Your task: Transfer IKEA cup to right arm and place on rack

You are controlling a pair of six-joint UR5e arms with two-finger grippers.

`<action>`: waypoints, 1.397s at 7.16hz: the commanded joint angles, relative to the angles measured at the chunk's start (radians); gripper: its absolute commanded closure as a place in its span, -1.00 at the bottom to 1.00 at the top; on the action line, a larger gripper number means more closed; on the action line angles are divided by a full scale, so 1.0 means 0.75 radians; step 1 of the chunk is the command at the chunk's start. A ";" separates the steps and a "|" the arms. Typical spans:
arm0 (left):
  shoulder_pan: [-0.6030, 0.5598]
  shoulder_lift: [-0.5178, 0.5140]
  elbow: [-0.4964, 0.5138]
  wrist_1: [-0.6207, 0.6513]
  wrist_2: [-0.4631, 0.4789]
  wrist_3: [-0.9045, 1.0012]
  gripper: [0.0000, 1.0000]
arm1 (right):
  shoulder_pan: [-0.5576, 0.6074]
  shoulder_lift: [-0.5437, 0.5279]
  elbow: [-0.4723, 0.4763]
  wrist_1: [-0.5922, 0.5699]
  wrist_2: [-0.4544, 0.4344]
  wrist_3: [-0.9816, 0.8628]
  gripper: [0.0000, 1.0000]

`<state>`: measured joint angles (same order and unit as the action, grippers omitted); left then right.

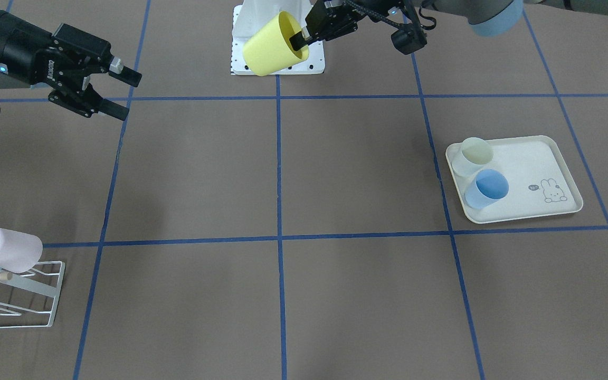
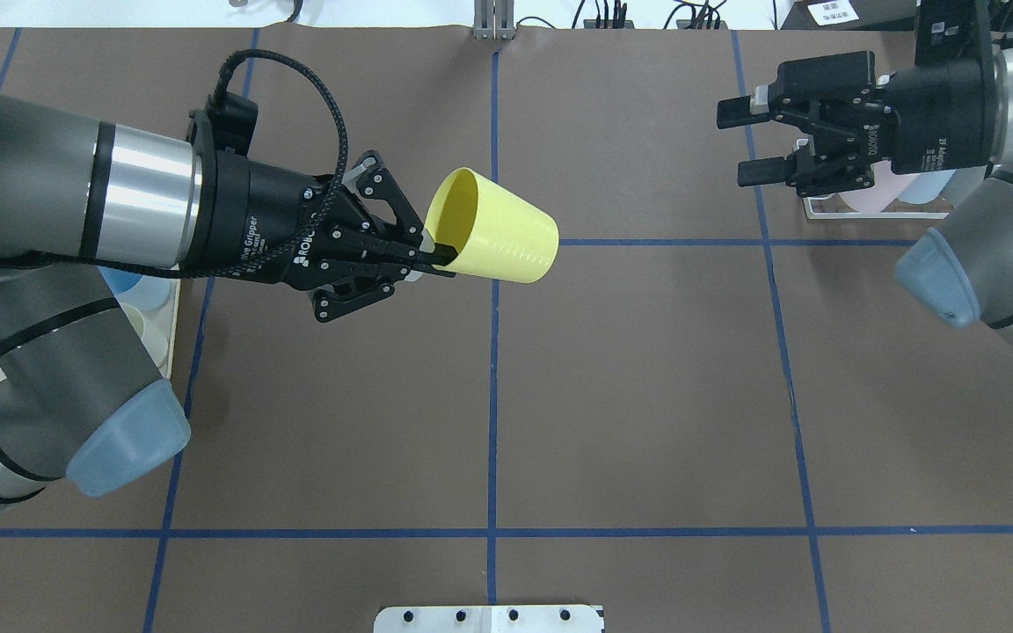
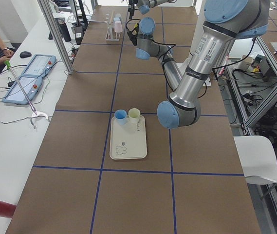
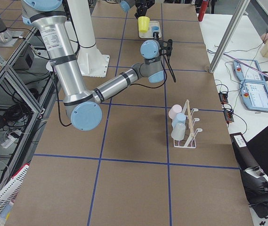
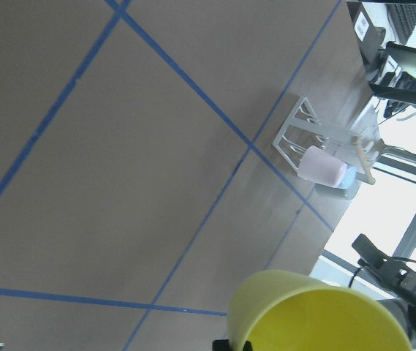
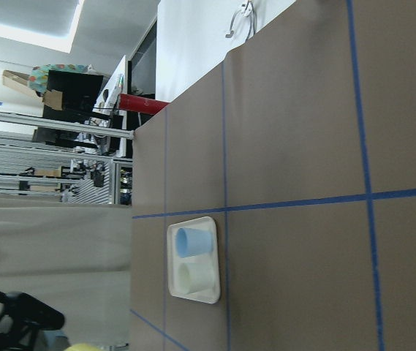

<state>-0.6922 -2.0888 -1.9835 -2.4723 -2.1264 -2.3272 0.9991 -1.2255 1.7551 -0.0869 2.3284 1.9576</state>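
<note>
My left gripper (image 2: 430,253) is shut on the rim of a yellow cup (image 2: 496,228), one finger inside it. It holds the cup on its side, high above the table, mouth toward the arm. The cup also shows in the front view (image 1: 274,45) and the left wrist view (image 5: 316,316). My right gripper (image 2: 742,141) is open and empty, raised and well apart from the cup, its fingers pointing toward it (image 1: 126,95). The white wire rack (image 1: 24,298) with a wooden rod stands at the table's right end and carries a pink cup (image 1: 7,249).
A cream tray (image 1: 539,158) with a rabbit drawing lies on the left side, holding a blue cup (image 1: 487,189) and a pale green cup (image 1: 474,155). Blue tape lines grid the brown table. An operator's desk with tablets (image 3: 28,78) runs along the far side.
</note>
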 commanded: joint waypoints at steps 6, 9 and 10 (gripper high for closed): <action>0.074 -0.003 0.104 -0.624 0.297 -0.611 1.00 | -0.354 0.098 0.020 0.510 -0.447 0.374 -0.94; 0.099 -0.003 0.106 -0.647 0.299 -0.611 1.00 | -0.428 0.094 0.014 0.578 -0.532 0.374 -0.94; 0.119 -0.003 0.104 -0.647 0.299 -0.611 1.00 | -0.428 0.094 0.014 0.576 -0.532 0.374 -0.94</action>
<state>-0.6196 -2.0908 -1.9040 -2.9566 -1.9020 -2.7856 0.6807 -1.1551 1.7651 0.3437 1.9332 2.2381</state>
